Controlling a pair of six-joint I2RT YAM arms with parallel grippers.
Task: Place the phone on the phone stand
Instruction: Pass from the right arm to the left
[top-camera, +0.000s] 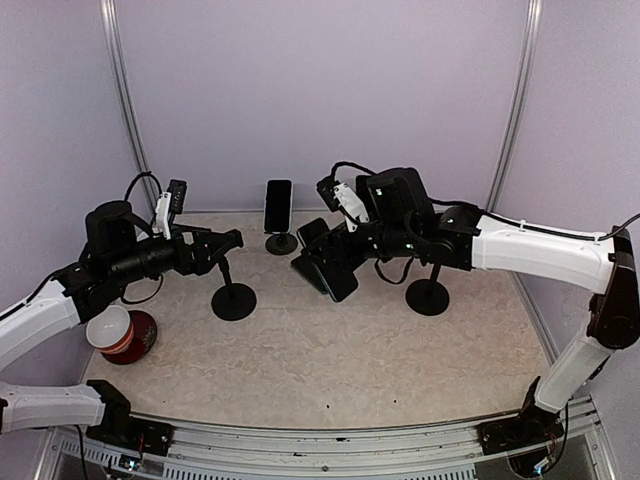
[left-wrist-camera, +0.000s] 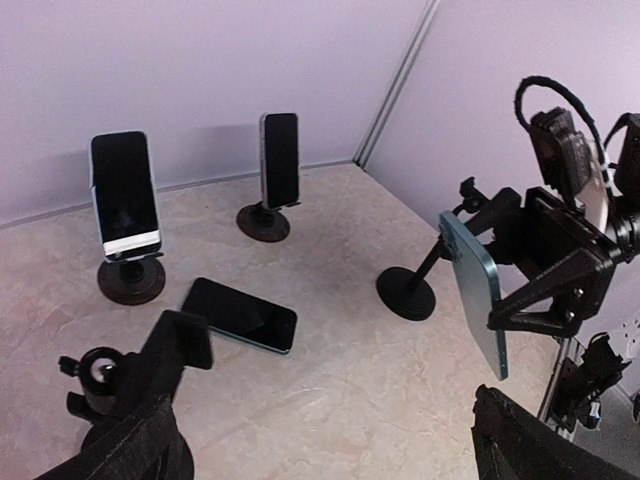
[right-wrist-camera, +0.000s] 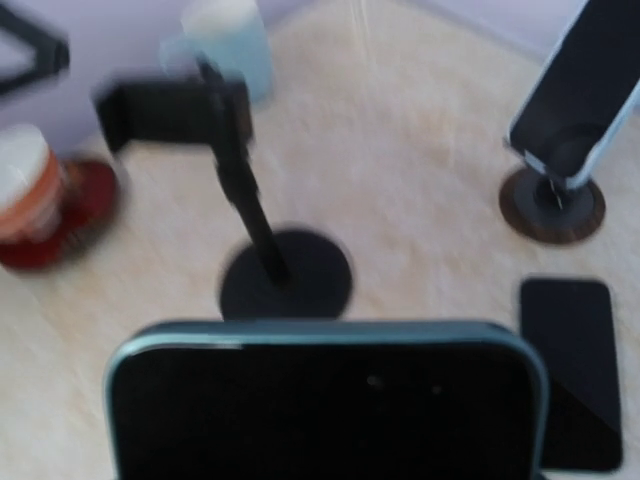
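Top: right gripper (top-camera: 345, 262) is clamped on the phone (top-camera: 338, 284), jaws partly spread across its width. Phone is up off the worktop (top-camera: 330, 390), mid-depth, just right of centre. Left gripper (top-camera: 228, 249) is wide open with nothing in it, hovering by the top of the left stand (top-camera: 234, 300), left of centre. Right stand (top-camera: 428, 297) sits under the right forearm, toward the right edge. Back phone (top-camera: 278, 204) is upright on its own stand near the back edge, second phone (top-camera: 312, 230) just beside it on the right. Red cup (top-camera: 125, 335) is by the left edge, toward the near-left corner.

Left wrist: phone (left-wrist-camera: 475, 290) is roughly vertical, teal back toward this camera, pinched across its edges. Right stand (left-wrist-camera: 405, 293) is just behind it. Flat phone (left-wrist-camera: 240, 315) lies screen-up on the worktop, apart from the two docked phones. Left fingers (left-wrist-camera: 175, 350) are spread to both sides of the frame.

Right wrist: blurred. The phone's (right-wrist-camera: 330, 410) dark screen fills the bottom, left stand (right-wrist-camera: 285, 275) beyond it, flat phone (right-wrist-camera: 568, 370) to the right, red cup (right-wrist-camera: 40, 200) at far left.
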